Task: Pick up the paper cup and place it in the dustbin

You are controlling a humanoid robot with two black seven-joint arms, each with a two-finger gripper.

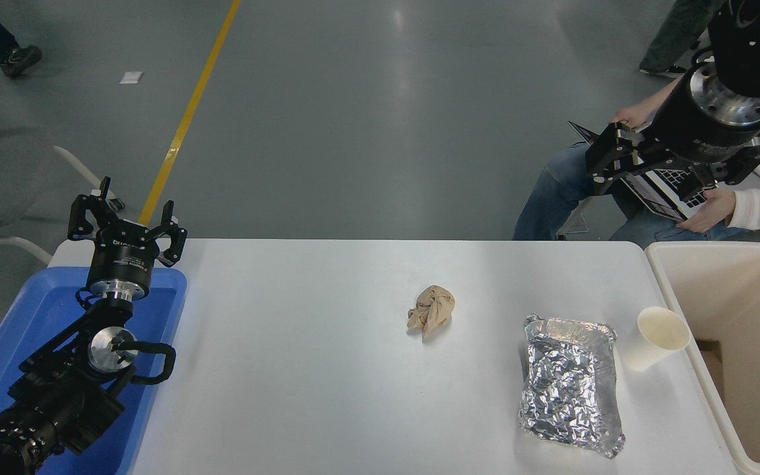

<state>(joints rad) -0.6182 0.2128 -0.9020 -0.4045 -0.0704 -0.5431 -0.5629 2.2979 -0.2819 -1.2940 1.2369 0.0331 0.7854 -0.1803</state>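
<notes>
The paper cup (pixel 658 336) stands upright on the white table (pixel 301 369) near its right edge, open end up, right beside the left wall of the dustbin (pixel 749 297). The beige dustbin stands off the table's right end. My right gripper (pixel 601 158) hangs high over the far right corner, well above and behind the cup, open and empty. My left gripper (pixel 126 214) is parked open over the blue tray at the lower left.
A crinkled silver foil tray (pixel 571 389) lies just left of the cup. A crumpled brown paper ball (pixel 431 310) lies mid-table. A shallow blue tray (pixel 37 310) sits at the left edge. A seated person with a laptop (pixel 673 188) is behind the right gripper.
</notes>
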